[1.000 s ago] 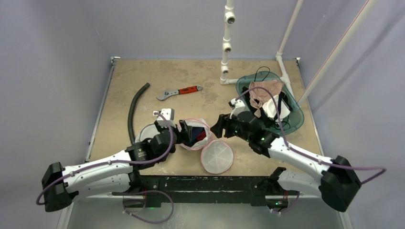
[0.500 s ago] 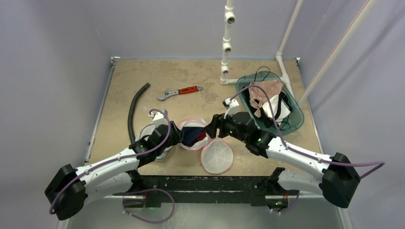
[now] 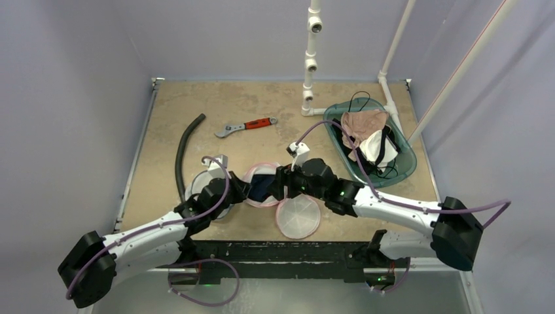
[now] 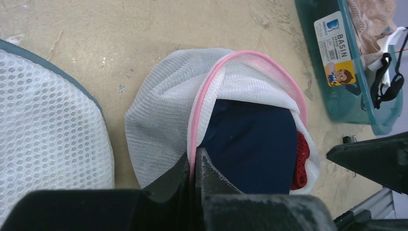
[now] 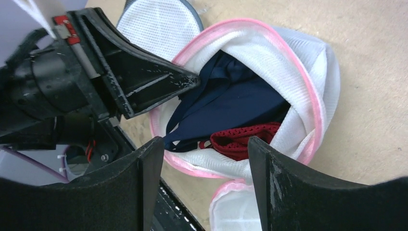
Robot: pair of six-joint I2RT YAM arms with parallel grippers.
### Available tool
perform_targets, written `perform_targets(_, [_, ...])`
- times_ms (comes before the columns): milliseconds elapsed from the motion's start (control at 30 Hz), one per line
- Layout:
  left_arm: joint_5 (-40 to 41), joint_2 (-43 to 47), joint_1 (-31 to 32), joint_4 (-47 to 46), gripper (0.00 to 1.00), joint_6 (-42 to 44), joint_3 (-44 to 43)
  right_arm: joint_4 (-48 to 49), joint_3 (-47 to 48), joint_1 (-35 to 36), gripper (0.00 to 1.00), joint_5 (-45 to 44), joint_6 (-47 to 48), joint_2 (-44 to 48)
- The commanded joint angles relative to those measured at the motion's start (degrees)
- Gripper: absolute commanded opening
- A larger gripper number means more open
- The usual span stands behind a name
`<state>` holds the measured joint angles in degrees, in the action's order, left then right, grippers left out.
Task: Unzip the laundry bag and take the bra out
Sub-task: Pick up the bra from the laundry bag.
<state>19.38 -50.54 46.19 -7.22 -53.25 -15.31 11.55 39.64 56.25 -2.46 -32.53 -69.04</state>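
— Pink trim of the mesh laundry bag: the left gripper is pinched shut on it. The overhead view hides that.
— The right wrist view shows the right gripper, fingers apart, over the navy-and-red bra inside the bag.

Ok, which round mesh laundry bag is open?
The middle pink-rimmed white mesh bag, showing navy fabric inside; the grey-rimmed bag and front pink-rimmed lid lie flat.

The laundry bag mouth lies open before the right tool. The left tool blocks its rim; a basin stands nearby.
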Motion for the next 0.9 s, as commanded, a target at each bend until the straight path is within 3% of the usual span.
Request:
perform_targets(0, [-2.73, 1.12, 0.22, -8.17, 0.0, 1.65, 1.43, 1.1, -0.27, 0.35, 0.68, -2.45, -1.86, -2.16])
perform_targets(267, [7.15, -0.83, 10.2, -9.13, 0.0, 4.21, 1.03, 1.02, -6.85, 0.32, 0.68, -4.38, -4.65, 6.68])
perform_targets(533, [6.97, -3.89, 10.63, -14.74, 0.0, 4.07, 2.83, -0.71, -5.99, 0.48, 0.68, -1.18, -10.17, 8.25])
perform_targets(867, [9.65, -5.41, 12.71, -17.03, 0.0, 4.81, 3.82, -6.2, 0.15, 7.96, 0.67, -9.82, -9.78, 8.0])
